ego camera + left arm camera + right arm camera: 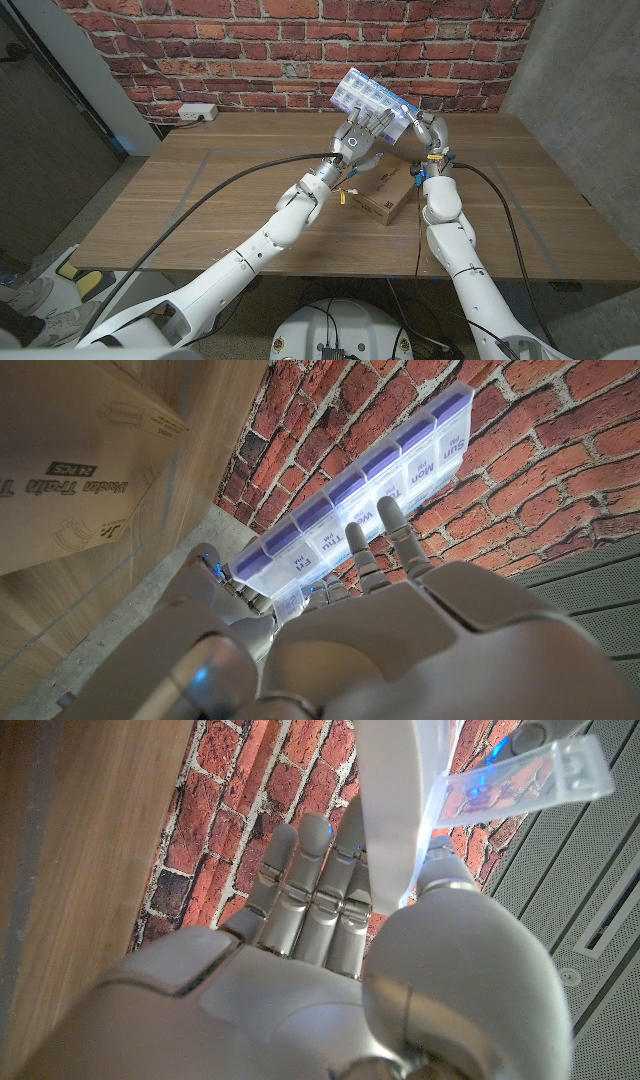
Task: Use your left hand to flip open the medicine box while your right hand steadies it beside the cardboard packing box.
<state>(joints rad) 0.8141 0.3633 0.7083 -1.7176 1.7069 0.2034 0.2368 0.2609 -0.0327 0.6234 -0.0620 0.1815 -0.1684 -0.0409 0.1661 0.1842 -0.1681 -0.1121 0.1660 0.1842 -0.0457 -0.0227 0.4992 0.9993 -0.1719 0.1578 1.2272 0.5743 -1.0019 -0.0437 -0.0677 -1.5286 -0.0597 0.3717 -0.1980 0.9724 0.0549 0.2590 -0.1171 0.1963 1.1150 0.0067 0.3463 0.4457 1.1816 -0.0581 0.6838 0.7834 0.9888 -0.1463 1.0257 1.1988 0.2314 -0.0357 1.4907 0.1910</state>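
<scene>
While the right hand [428, 131] pinches one end of the medicine box [372, 97] to keep it steady, the box hangs lifted above the table [200, 200], just over the cardboard packing box [383, 196]. Beside it the left hand [360, 139] presses spread fingers [392, 525] against the lids (apparently to flip one open).

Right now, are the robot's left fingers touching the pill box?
Touching. In the left wrist view the left hand's fingers press against the pill box's lids by the day labels, with no gap showing.
</scene>
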